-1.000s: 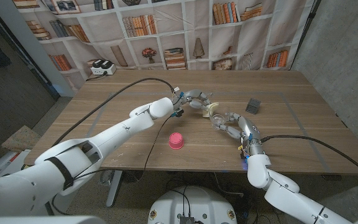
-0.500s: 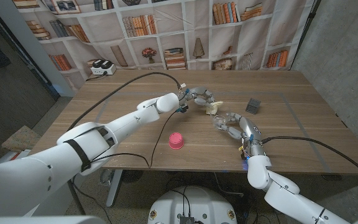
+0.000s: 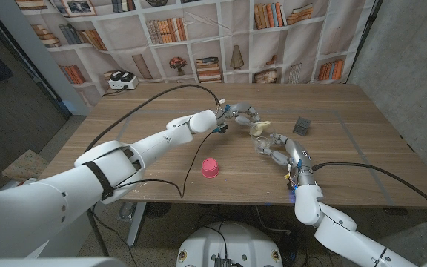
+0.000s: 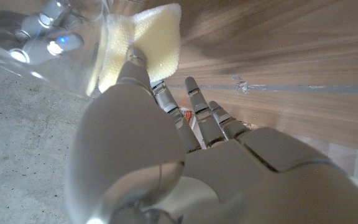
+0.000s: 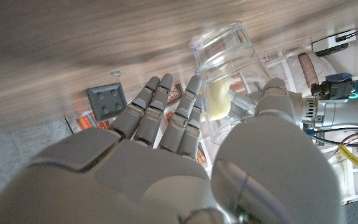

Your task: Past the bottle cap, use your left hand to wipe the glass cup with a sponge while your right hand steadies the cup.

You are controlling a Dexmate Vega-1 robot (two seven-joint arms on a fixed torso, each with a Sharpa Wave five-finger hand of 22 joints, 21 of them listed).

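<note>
Between the two robot hands, past the middle of the worktop (image 3: 124, 126): glass cup (image 5: 224, 68), clear, one item. Right robot hand (image 3: 274, 147) grasps it, fingers (image 5: 166, 118) along one side of the wall and thumb on the other, as the right wrist view shows. Whether the cup stands on the wood or is lifted cannot be told.

At the left robot hand (image 3: 242, 116): sponge (image 3: 259, 127), pale yellow, one item. Held in that hand's fingertips and pressed against the cup; the left wrist view shows the sponge (image 4: 148, 50) touching the glass wall (image 4: 55, 68), and the right wrist view shows it through the glass.

Nearer the robot than both hands, well apart from the cup: bottle cap (image 3: 210, 167), pink, standing alone on the wood.

Beyond the right robot hand, toward that side's edge: small dark square block (image 3: 301, 126), lying on the worktop.

Far corner beyond the left arm: white box with dark buttons (image 3: 121, 80).
</note>
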